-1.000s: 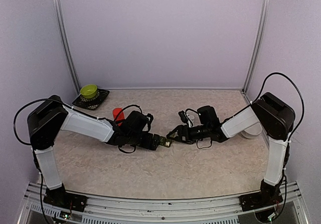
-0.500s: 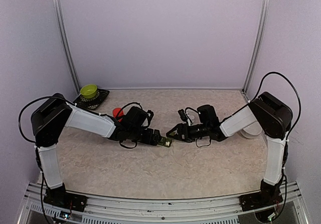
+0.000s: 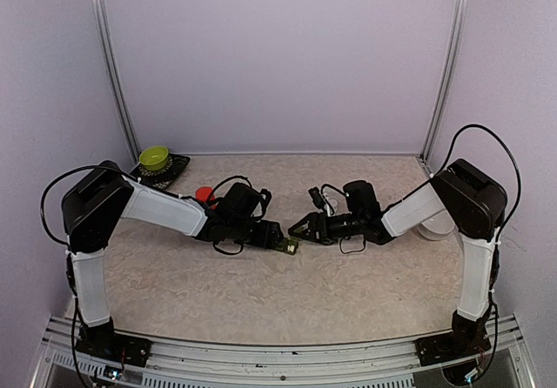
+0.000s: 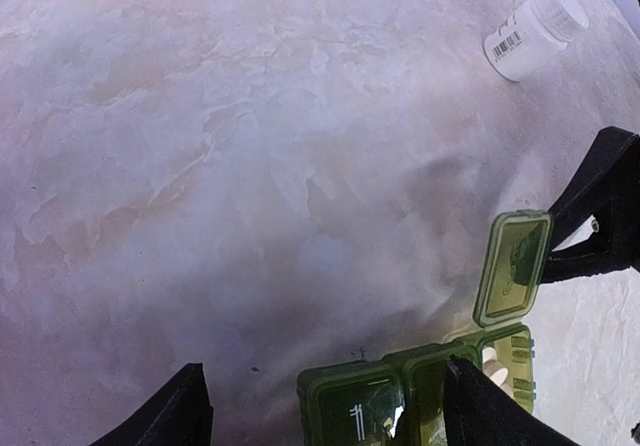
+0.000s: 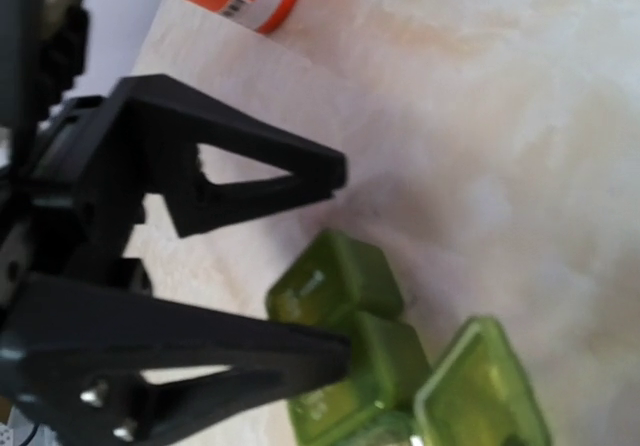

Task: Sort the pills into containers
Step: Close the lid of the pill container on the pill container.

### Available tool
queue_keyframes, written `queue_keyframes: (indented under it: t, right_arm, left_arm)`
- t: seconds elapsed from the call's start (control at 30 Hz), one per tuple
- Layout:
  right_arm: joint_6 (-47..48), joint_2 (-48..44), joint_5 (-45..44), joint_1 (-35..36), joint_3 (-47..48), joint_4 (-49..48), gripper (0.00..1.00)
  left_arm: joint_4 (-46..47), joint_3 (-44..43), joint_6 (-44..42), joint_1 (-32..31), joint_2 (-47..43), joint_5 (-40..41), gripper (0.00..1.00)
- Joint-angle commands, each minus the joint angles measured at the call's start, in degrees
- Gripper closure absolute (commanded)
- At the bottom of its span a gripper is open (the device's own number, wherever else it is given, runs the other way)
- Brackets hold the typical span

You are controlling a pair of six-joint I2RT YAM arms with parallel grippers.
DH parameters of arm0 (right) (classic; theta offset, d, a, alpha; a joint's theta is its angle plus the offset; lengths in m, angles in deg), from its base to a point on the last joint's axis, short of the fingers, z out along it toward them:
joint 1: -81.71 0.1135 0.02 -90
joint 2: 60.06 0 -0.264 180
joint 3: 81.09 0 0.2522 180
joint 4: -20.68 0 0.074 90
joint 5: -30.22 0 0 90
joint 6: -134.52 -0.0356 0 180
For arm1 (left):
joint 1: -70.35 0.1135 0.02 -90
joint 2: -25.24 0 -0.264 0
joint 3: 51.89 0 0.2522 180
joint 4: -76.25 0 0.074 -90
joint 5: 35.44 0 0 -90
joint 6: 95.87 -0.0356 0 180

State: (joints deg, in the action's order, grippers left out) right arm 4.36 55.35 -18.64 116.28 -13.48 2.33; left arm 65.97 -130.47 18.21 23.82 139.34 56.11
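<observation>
Three small square compartments make up the dark green containers [image 4: 370, 406], one short strip lying about the middle of the worktop [image 3: 348, 292], well apart from every edge. The compartment at the end nearest the right arm has its hinged lid [image 4: 512, 266] raised upright. Inside it shows a small pale thing [image 4: 492, 368], perhaps a pill, but I cannot tell for sure. The other two lids are down, and one bears a pale mark; what is under them cannot be seen.

The left gripper [image 4: 322, 364] has its jaws open, one on each side of the strip, with a clear gap on one side. The right gripper [image 5: 342, 258] also has its jaws open, and one finger tip is at the raised lid; whether it touches I cannot tell.

A red bottle [image 3: 204, 195] is behind the left arm, toward the back edge. A small white bottle [image 4: 535, 31] stands upright, apart from the strip.
</observation>
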Motion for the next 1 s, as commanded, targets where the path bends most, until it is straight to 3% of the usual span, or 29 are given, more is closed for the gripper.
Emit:
queue_keyframes:
  t: [0.0,0.3,0.5,0.73,0.97]
  right_arm:
    - [-0.1,1.2,2.4,-0.7,0.6,-4.4,0.23]
    - [-0.4,-0.2,4.8,-0.7,-1.9,-8.7,0.27]
    - [-1.5,-0.9,7.2,-0.6,-3.2,-10.5,0.36]
    - [0.6,-0.7,9.0,0.2,-3.3,-8.3,0.41]
    - [1.8,1.2,9.8,1.3,-0.7,-4.1,0.52]
  left_arm:
    - [-3.3,-0.1,-0.5,0.2,2.3,1.3,0.24]
    - [-2.9,2.0,-0.2,-0.1,0.8,1.9,0.27]
    - [-3.5,2.0,0.0,-0.1,0.2,2.4,0.27]
    - [-3.8,1.9,0.2,-0.3,0.3,2.7,0.28]
    - [-4.2,2.0,0.3,-0.4,0.2,3.1,0.28]
